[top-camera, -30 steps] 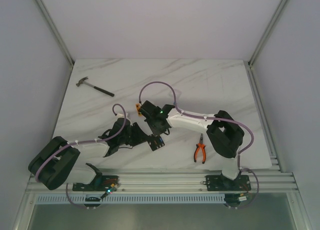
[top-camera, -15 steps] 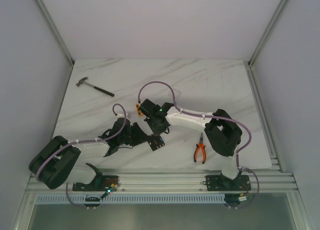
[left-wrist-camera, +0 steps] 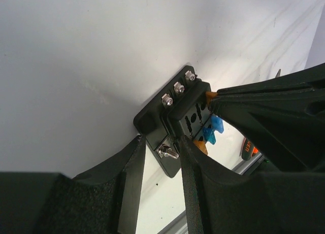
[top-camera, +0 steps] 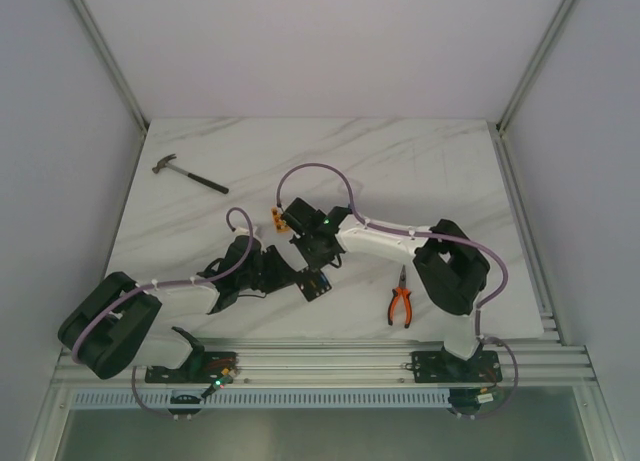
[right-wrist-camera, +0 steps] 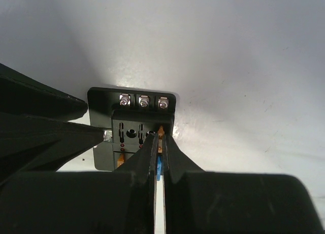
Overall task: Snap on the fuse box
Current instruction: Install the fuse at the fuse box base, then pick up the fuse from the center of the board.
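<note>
Hammer [top-camera: 190, 176] lies far left on the surface [top-camera: 420, 171]. Left end effector [left-wrist-camera: 162, 148] rests open against the fuse box's edge, near the front middle. Right end effector [right-wrist-camera: 158, 142], pressed together, pinches a small orange piece [right-wrist-camera: 161, 132] at the box's top. Pliers [top-camera: 401, 303] lie right.

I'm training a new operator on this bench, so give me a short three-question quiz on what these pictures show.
1. True or false: the left pincer grips the fuse box by its sides.
2. Which tool lies on the table nearest the right arm's base? A hammer, B pliers, C screwdriver.
3. Fill in: the right pincer is shut on a small piece coloured ___, held at the top of the fuse box.
Key: 1 false; 2 B; 3 orange.
</note>
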Controlling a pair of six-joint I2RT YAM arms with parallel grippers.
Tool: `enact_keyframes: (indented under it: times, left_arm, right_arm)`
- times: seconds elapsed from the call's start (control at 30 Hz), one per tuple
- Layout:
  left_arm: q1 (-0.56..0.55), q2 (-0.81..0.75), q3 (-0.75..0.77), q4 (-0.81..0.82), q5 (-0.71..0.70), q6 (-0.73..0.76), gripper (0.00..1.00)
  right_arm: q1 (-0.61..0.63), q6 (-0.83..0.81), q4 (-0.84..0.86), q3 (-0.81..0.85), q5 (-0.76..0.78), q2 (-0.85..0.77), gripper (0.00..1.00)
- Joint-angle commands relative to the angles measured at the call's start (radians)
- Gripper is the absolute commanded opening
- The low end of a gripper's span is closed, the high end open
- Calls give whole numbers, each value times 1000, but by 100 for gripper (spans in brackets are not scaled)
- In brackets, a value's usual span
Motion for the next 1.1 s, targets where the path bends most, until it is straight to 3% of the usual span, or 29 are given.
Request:
enact_keyframes:
  times: [0.0,0.13,0.37,0.53,0.73,1.07]
  left_arm:
    - [-6,11,31,7,20,0,43]
    - [-10,23,67,6,31,8,44]
    - [-10,4,124,-44,2,40,53]
    - [13,-24,127,-97,-29,69,58]
    - [63,-71,113,-148,-53,96,72]
    - [151,-146,74,-196,-70,126,88]
  right_arm:
    - [-32,-66,-17,-88,82,78,0]
    - [-42,-81,-23,-61,81,37,6]
    - [-58,-117,-27,-46,73,-59,28]
    - [-102,-160,15,-55,-4,-144,49]
    - [-215,-223,108,-65,-71,-178,54]
    - [-382,-319,260,30,-104,9,59]
